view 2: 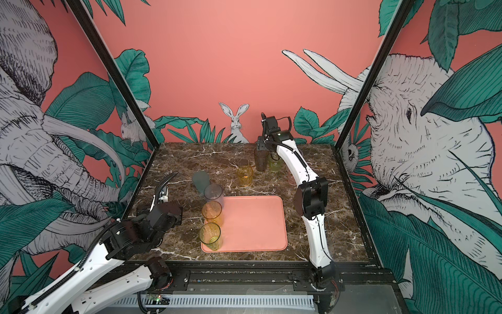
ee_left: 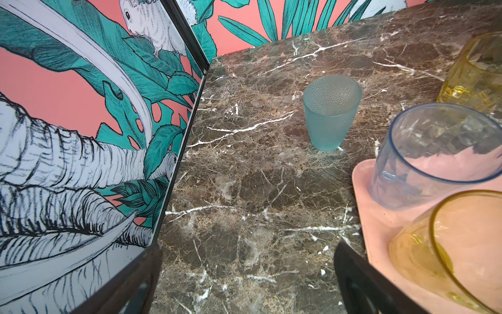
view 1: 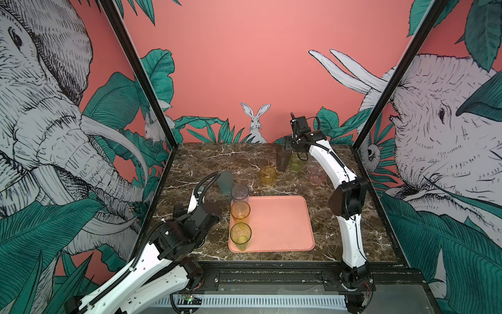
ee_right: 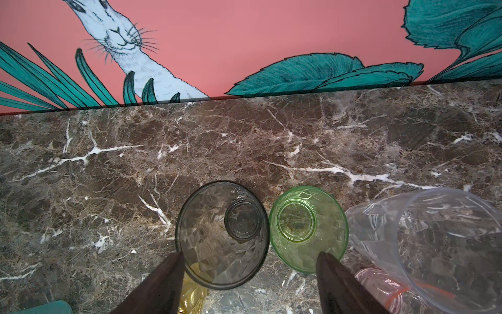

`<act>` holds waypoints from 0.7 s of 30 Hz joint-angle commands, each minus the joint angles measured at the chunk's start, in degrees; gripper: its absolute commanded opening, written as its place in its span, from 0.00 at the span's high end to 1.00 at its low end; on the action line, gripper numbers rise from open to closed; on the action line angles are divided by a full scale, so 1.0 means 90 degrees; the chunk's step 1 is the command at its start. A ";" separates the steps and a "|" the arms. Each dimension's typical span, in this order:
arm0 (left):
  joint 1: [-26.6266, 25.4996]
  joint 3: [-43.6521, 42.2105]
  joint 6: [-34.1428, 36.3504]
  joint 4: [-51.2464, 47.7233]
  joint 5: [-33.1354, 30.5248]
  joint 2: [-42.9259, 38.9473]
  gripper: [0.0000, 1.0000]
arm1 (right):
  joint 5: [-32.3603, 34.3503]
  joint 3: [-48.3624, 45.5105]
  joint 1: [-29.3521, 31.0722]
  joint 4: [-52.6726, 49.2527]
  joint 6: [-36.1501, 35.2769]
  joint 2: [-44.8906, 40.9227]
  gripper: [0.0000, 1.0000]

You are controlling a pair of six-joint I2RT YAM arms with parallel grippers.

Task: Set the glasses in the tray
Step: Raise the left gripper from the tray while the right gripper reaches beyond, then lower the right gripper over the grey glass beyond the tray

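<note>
The salmon-pink tray (view 1: pixel 279 225) lies mid-table. Three tall glasses stand along its left edge: a clear greyish one (view 1: pixel 239 193), an amber one (view 1: pixel 240 210) and a yellow-green one (view 1: pixel 240 236). On the marble stand a frosted teal glass (ee_left: pixel 330 114), a short amber glass (view 1: pixel 268 176), a tall smoky grey glass (ee_right: pixel 222 233), a short green glass (ee_right: pixel 308 228), a clear glass (ee_right: pixel 434 244) and a pink glass (view 1: pixel 316 176). My right gripper (ee_right: pixel 250 259) is open above the smoky glass, one finger at its rim, the other over the green glass. My left gripper (ee_left: pixel 248 271) is open over bare marble beside the tray.
The marble table (view 1: pixel 206 163) is walled by patterned panels at the back and both sides, with black frame posts (view 1: pixel 141 81) at the corners. The right arm's elbow (view 1: pixel 347 195) hangs over the table right of the tray.
</note>
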 commanded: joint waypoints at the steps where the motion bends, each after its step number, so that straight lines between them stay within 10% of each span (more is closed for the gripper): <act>1: 0.0026 -0.0108 -0.0121 -0.0055 -0.0088 -0.0137 0.01 | 0.0052 0.0202 -0.0024 -0.0094 0.0075 0.0153 0.23; 21: 0.0033 -0.0216 -0.0134 -0.0011 -0.0040 -0.0273 0.01 | 0.0086 0.0447 -0.0091 -0.0177 0.0055 0.0637 0.41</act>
